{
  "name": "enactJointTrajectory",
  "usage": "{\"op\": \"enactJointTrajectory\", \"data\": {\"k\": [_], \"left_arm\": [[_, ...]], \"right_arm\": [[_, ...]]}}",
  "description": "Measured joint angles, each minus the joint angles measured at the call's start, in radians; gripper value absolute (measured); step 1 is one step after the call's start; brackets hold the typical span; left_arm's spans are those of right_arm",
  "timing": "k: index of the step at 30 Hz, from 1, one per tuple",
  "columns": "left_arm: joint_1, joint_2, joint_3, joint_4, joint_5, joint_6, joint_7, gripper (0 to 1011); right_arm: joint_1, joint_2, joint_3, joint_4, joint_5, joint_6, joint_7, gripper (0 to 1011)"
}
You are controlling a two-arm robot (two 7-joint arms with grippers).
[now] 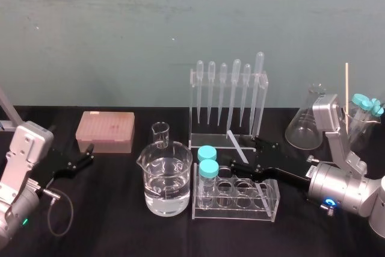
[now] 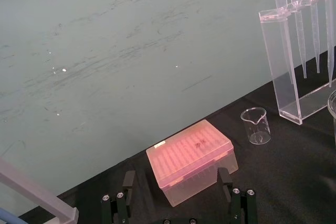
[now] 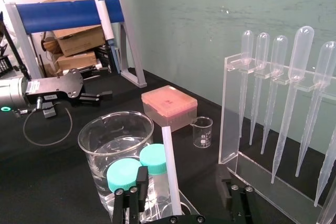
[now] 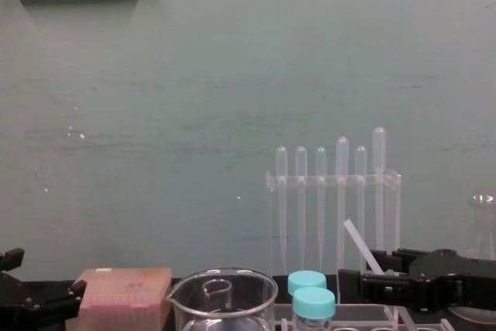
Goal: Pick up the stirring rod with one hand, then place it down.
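Observation:
The stirring rod (image 1: 237, 139) is a thin translucent-white stick standing tilted in front of the pipette rack (image 1: 228, 97), in the test tube rack (image 1: 264, 200). In the chest view the stirring rod (image 4: 361, 246) slants up toward the left. My right gripper (image 1: 252, 156) reaches in from the right and straddles it. In the right wrist view the stirring rod (image 3: 171, 174) runs between the fingers (image 3: 128, 198), nearer one finger than the other, and the right gripper (image 3: 181, 200) is open. My left gripper (image 1: 87, 156) rests at the left, open and empty.
A large beaker of water (image 1: 167, 182) and a small beaker (image 1: 160, 133) stand left of the racks. Two teal-capped tubes (image 1: 207, 170) sit in the test tube rack. A pink tip box (image 1: 105, 130) lies at the back left, a conical flask (image 1: 307, 121) at the right.

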Motion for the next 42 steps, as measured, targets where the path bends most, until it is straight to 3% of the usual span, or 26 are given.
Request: {"op": "enactJointTrajectory", "data": {"k": [5, 8, 11, 17, 25, 30, 34, 42], "left_arm": [[0.0, 0.0, 0.0, 0.0, 0.0, 0.0, 0.0, 1000], [0.0, 0.0, 0.0, 0.0, 0.0, 0.0, 0.0, 1000], [0.0, 0.0, 0.0, 0.0, 0.0, 0.0, 0.0, 1000], [0.0, 0.0, 0.0, 0.0, 0.0, 0.0, 0.0, 1000], [0.0, 0.0, 0.0, 0.0, 0.0, 0.0, 0.0, 1000], [0.0, 0.0, 0.0, 0.0, 0.0, 0.0, 0.0, 1000], [0.0, 0.0, 0.0, 0.0, 0.0, 0.0, 0.0, 1000], [0.0, 0.0, 0.0, 0.0, 0.0, 0.0, 0.0, 1000]], "right_arm": [[0.0, 0.0, 0.0, 0.0, 0.0, -0.001, 0.0, 707], [0.0, 0.0, 0.0, 0.0, 0.0, -0.001, 0.001, 565], [0.0, 0.0, 0.0, 0.0, 0.0, -0.001, 0.001, 507], [0.0, 0.0, 0.0, 0.0, 0.0, -0.002, 0.001, 279], [0.0, 0.0, 0.0, 0.0, 0.0, -0.002, 0.001, 70], [0.0, 0.0, 0.001, 0.0, -0.002, -0.006, 0.001, 70], [-0.008, -0.004, 0.016, -0.003, -0.008, -0.041, 0.0, 70], [-0.032, -0.028, 0.093, -0.029, 0.007, -0.194, -0.001, 70]]}}
